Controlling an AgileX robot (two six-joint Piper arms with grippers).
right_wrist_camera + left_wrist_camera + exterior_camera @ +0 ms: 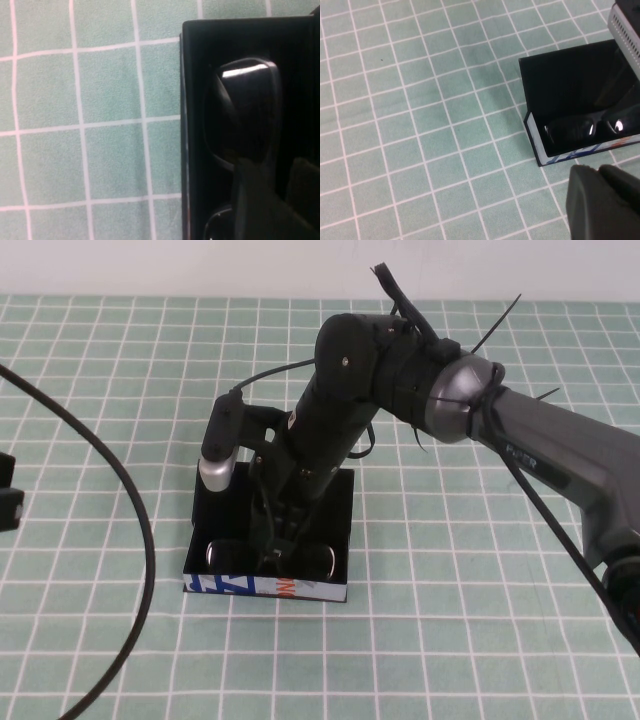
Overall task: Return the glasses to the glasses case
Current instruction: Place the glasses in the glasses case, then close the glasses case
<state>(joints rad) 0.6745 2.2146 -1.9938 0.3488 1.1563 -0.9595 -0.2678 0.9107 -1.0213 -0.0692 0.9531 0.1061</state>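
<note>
The black glasses case [342, 502] lies open on the checked green cloth, its white printed side strip [240, 586] toward me. The black glasses [322, 560] lie inside along the front wall, lenses glinting. My right gripper [275, 552] reaches straight down into the case over the middle of the glasses. In the right wrist view its dark fingers [257, 200] stand apart above the frame, beside one lens [245, 115]. My left gripper [597, 170] hovers shut high up, well to the left of the case [560, 80], with the glasses [570, 131] in its view.
A black cable [140, 530] loops across the left of the cloth. The right arm's silver camera housing [216, 472] hangs over the case's left side. A pale wall borders the far edge of the table.
</note>
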